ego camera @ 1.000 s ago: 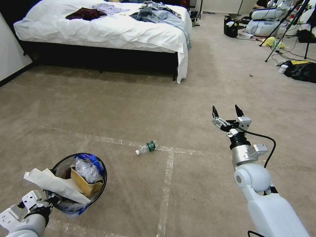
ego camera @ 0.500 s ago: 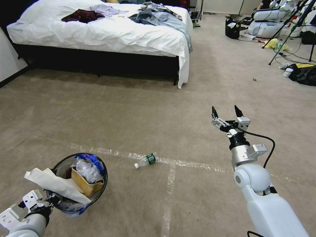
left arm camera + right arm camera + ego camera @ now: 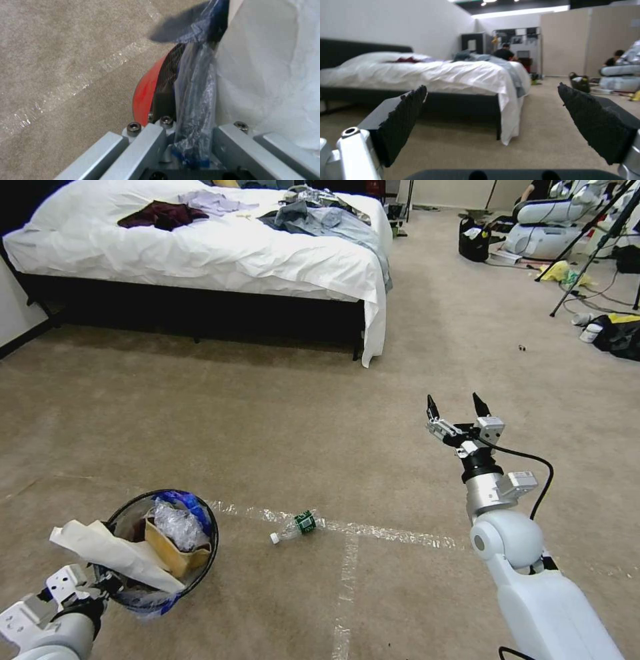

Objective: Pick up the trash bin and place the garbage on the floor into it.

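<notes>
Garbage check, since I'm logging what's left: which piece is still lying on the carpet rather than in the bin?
The clear green-labelled bottle, on its side across a tape line. The cardboard piece, crumpled plastic and white paper sit in the trash bin.

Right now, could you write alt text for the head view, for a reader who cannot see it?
The left hand holds the trash bin, full of litter, above beige floor. A clear bottle lies on a tape line nearby; the right hand hovers open. A bed stands behind.
</notes>
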Controlling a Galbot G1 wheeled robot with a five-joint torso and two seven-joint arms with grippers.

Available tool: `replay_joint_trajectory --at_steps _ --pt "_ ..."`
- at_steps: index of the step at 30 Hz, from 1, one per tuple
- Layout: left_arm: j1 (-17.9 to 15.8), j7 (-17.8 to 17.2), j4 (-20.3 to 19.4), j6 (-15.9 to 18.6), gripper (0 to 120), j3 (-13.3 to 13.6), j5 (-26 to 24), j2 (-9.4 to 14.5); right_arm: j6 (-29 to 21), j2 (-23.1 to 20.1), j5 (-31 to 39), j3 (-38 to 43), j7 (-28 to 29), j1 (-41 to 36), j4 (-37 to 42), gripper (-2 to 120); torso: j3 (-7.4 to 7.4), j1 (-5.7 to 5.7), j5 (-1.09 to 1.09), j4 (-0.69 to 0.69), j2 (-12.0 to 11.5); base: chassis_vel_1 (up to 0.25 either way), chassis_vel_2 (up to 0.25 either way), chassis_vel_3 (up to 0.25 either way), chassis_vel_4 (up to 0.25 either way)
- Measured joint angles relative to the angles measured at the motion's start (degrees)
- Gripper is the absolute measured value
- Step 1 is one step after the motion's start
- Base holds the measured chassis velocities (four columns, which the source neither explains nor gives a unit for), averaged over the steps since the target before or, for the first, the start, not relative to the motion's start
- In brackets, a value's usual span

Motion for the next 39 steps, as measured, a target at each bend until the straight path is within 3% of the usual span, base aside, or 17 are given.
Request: replay_joint_trajectory --at_steps 3,5,9,11,12,14,17,19,22,24,25,28,29,30,34,36,39 --pt "0.0 0.0 0.0 0.0 0 0.0 0.0 0.0 -4.9 -3.6 2.5 -3.7 2.4 1.8 0.8 100 0.0 0.0 -0.01 -0.02 0.0 0.0 0.0 0.0 0.0" --pt "-0.1 0.0 0.0 0.0 0 0.0 0.0 -0.2 -14.5 -8.0 7.6 -10.0 6.0 5.3 1.8 100 0.01 0.0 0.0 -0.01 0.0 0.0 0.0 0.0 0.0" --pt "-0.3 0.0 0.0 0.0 0 0.0 0.1 -0.4 -22.2 -10.5 12.1 -15.5 8.8 8.9 1.9 100 0.0 0.0 -0.01 0.0 0.0 0.0 0.0 0.0 0.0" --pt "-0.5 0.0 0.0 0.0 0 0.1 0.1 -0.7 -37.7 -12.9 22.6 -23.8 12.2 15.9 1.3 100 0.01 0.01 0.0 0.01 0.0 0.0 0.0 0.0 0.0" --pt "-0.5 0.0 0.0 0.0 0 0.1 0.1 -0.7 -37.7 -12.9 22.6 -23.8 12.2 15.9 1.3 100 0.01 0.01 0.0 0.01 0.0 0.0 0.0 0.0 0.0" --pt "-0.4 0.1 -0.2 -0.1 0 0.1 0.2 -1.0 -47.3 -13.0 27.4 -28.3 11.7 21.0 -0.1 100 0.01 0.0 -0.03 0.01 0.0 0.0 0.0 0.0 0.0" --pt "-0.2 0.1 -0.6 -0.2 0 0.0 0.4 -1.3 -50.3 -12.4 25.4 -35.0 7.9 26.5 -4.1 100 0.01 0.0 -0.02 0.01 0.0 0.0 0.0 0.0 0.0" --pt "-0.2 0.1 -0.7 -0.2 0 0.0 0.4 -1.4 -50.6 -12.2 23.1 -36.8 5.8 27.7 -5.6 100 0.02 0.01 -0.03 0.01 0.0 0.0 0.0 0.0 0.0" --pt "0.0 0.1 -1.2 -0.2 0 -0.2 0.5 -1.7 -50.6 -11.2 11.3 -43.7 -6.0 32.6 -12.5 100 0.01 0.01 -0.01 0.0 0.0 0.0 0.0 0.0 0.0" --pt "0.3 0.2 -1.6 -0.2 0 -0.5 0.5 -2.0 -47.0 -9.8 3.5 -49.2 -14.4 36.1 -18.8 100 0.02 0.01 0.0 -0.01 0.0 0.0 0.0 0.0 0.0" --pt "0.3 0.2 -1.6 -0.2 0 -0.5 0.5 -2.0 -47.0 -9.8 3.5 -49.2 -14.4 36.1 -18.8 100 0.02 0.01 0.0 -0.01 0.0 0.0 0.0 0.0 0.0" --pt "0.8 0.2 -2.0 -0.3 0 -1.0 0.7 -2.5 -37.4 -7.2 -7.8 -56.8 -23.4 41.3 -27.3 100 0.02 0.01 -0.02 0.0 0.0 0.0 0.0 0.0 0.0" --pt "0.8 0.2 -2.0 -0.3 0 -1.0 0.7 -2.5 -37.4 -7.2 -7.8 -56.8 -23.4 41.3 -27.3 100 0.02 0.01 -0.02 0.0 0.0 0.0 0.0 0.0 0.0" --pt "1.1 0.3 -2.2 -0.4 0 -1.4 0.7 -2.8 -31.7 -5.6 -11.4 -59.7 -26.5 43.5 -31.4 100 0.02 0.01 -0.02 0.01 0.0 0.0 0.0 0.0 0.0" --pt "1.4 0.4 -2.4 -0.5 0 -1.9 0.7 -3.1 -25.3 -2.9 -15.9 -62.5 -29.7 45.6 -36.6 100 0.02 0.01 -0.01 0.0 0.0 0.0 0.0 0.0 0.0" --pt "1.5 0.4 -2.5 -0.6 0 -2.4 0.7 -3.4 -18.4 0.6 -20.1 -64.0 -34.2 47.0 -42.3 100 0.02 0.01 -0.02 0.0 0.0 0.0 0.0 0.0 0.0" --pt "1.6 0.4 -2.5 -0.6 0 -2.6 0.7 -3.5 -16.7 2.0 -21.8 -64.3 -36.0 47.3 -44.0 100 0.02 0.01 0.0 0.01 0.0 0.0 0.0 0.0 0.0"
